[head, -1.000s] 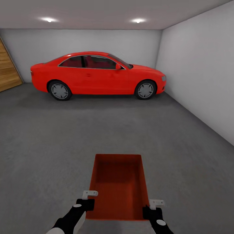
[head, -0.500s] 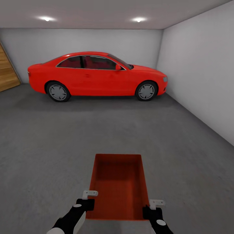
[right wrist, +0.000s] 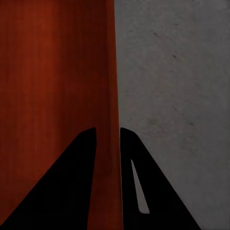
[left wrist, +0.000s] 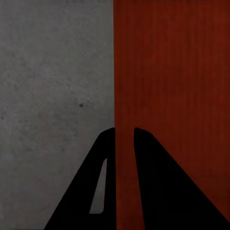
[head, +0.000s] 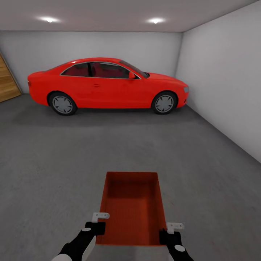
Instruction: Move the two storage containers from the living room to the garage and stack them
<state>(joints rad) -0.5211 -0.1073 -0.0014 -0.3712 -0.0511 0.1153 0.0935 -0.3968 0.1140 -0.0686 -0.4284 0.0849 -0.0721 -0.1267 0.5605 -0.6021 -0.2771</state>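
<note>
I am in the garage, and the living room is out of view. An orange-red open-top storage container (head: 132, 206) hangs level just in front of me, above the dark grey concrete floor (head: 54, 163). My left gripper (head: 98, 226) is shut on its left long wall near the close end. My right gripper (head: 168, 233) is shut on the right wall. In the left wrist view the gripper (left wrist: 124, 130) pinches the container wall (left wrist: 172, 72) between its dark fingers. The right wrist view shows that gripper (right wrist: 108, 129) clamped the same way on the container (right wrist: 52, 62).
A red car (head: 108, 85) is parked sideways along the back wall. A plain white wall (head: 224, 83) runs down the right side. A wooden-plank door (head: 7, 85) shows at the far left. Bare concrete lies between me and the car.
The whole view has shifted: the car looks slightly larger and the wooden door has slid further left, so the camera has moved. The container and both grippers keep their places in the picture.
</note>
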